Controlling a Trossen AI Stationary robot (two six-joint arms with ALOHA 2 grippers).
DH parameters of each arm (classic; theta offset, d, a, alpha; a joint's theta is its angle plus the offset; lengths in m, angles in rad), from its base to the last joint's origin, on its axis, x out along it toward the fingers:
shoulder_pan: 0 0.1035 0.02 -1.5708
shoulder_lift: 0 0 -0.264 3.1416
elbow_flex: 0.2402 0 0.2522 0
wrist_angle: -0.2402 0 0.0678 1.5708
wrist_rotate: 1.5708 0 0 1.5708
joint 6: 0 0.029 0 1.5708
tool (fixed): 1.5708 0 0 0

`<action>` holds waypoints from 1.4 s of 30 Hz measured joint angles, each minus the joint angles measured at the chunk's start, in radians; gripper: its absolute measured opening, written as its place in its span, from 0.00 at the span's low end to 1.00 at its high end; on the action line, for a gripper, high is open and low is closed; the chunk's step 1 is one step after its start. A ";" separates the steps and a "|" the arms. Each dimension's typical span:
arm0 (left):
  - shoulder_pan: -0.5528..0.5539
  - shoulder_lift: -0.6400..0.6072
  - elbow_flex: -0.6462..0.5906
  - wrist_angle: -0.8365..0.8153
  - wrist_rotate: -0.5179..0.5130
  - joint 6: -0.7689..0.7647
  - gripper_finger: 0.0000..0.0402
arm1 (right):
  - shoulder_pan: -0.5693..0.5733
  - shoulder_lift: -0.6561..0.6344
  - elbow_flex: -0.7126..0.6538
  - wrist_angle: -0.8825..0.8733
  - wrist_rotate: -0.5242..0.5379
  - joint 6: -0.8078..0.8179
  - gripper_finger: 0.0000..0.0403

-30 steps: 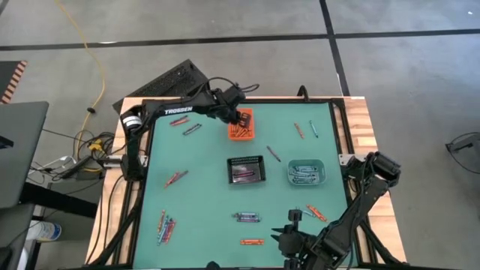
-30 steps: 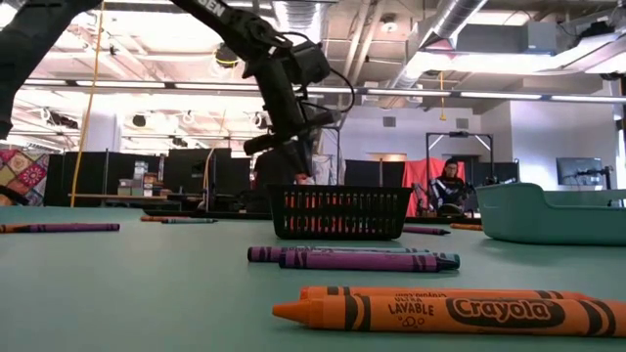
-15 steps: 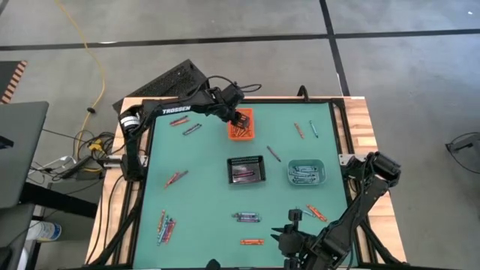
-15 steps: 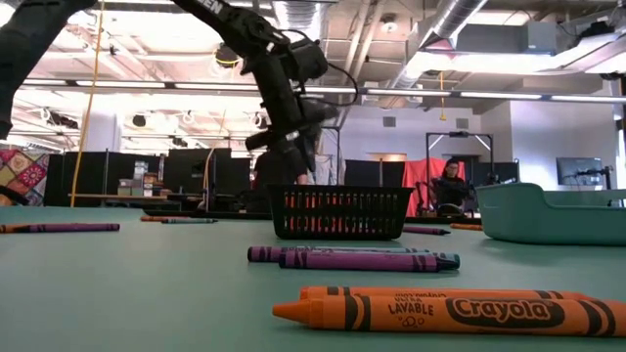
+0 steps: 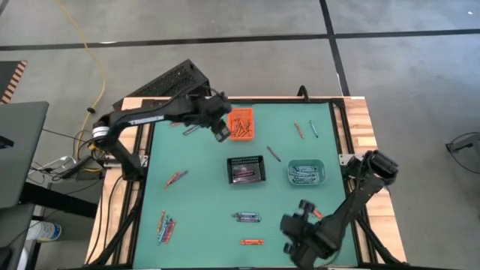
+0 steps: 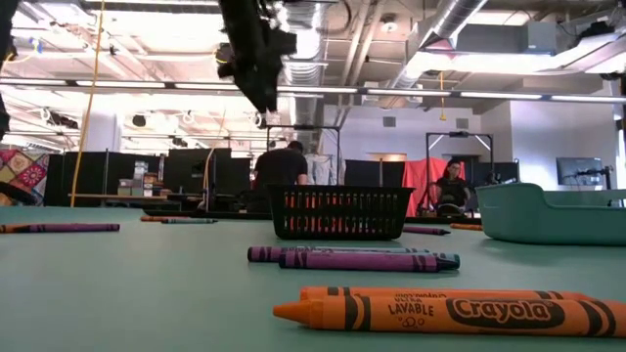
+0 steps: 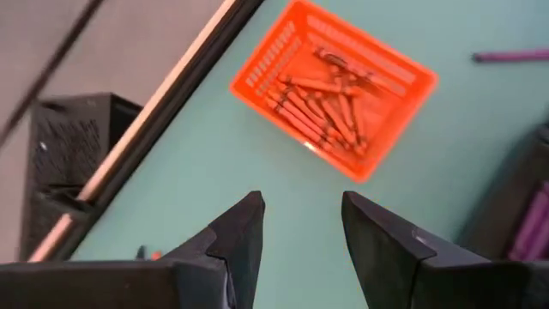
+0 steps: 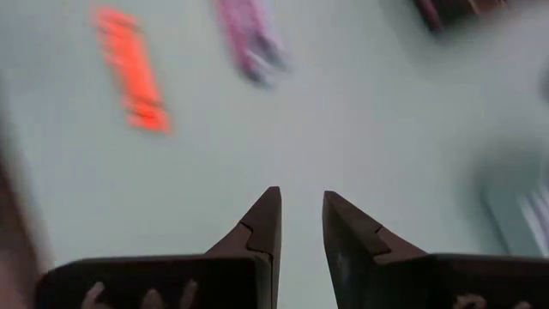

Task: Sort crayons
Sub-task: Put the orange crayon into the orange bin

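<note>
High view: left gripper (image 5: 220,132) hung just off the orange bin (image 5: 241,124) near the table's far edge, on the bin's left side; orange crayons (image 5: 239,124) lay inside it. Black mesh bin (image 5: 247,170) sat mid-table with purple sticks in it, teal bin (image 5: 306,172) toward the right edge with teal ones. Loose crayons were scattered: a cluster (image 5: 165,225) by the near-left corner, a pair (image 5: 176,178) toward the left edge, a purple one (image 5: 247,217) and an orange one (image 5: 252,241) near the front edge. Right gripper (image 5: 304,225) was low by the near-right corner. Low view: an orange crayon (image 6: 445,312) lay closest, purple ones (image 6: 352,259) behind it, mesh bin (image 6: 339,212) beyond; a person sat in the room behind. Left wrist view: fingers (image 7: 244,232) partly open, nothing between them, orange bin (image 7: 334,86) ahead with sticks in it. Right wrist view: fingers (image 8: 266,225) narrow with a slim gap, empty, above bare table (image 8: 343,129). Judgement: drop into the orange bin looked done; next move calls for picking a loose crayon and matching it to its bin by colour.
</note>
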State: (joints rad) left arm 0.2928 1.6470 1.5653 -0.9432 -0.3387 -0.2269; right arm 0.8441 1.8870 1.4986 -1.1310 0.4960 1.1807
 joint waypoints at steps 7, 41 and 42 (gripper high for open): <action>-0.182 -0.246 -0.269 0.060 -0.026 -0.038 0.37 | -0.035 -0.008 0.000 -0.262 -0.259 0.208 0.20; -0.834 -0.723 -1.129 1.188 -0.093 -0.095 0.37 | 0.113 -0.546 -0.619 0.196 -0.411 0.599 0.20; -0.834 -0.723 -1.129 1.188 -0.092 -0.095 0.37 | 0.120 -0.552 -0.648 0.240 -0.416 0.609 0.20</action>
State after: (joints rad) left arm -0.5415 0.9245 0.4366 0.2451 -0.4310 -0.3224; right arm 0.9637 1.3354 0.8503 -0.8914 0.0796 1.7895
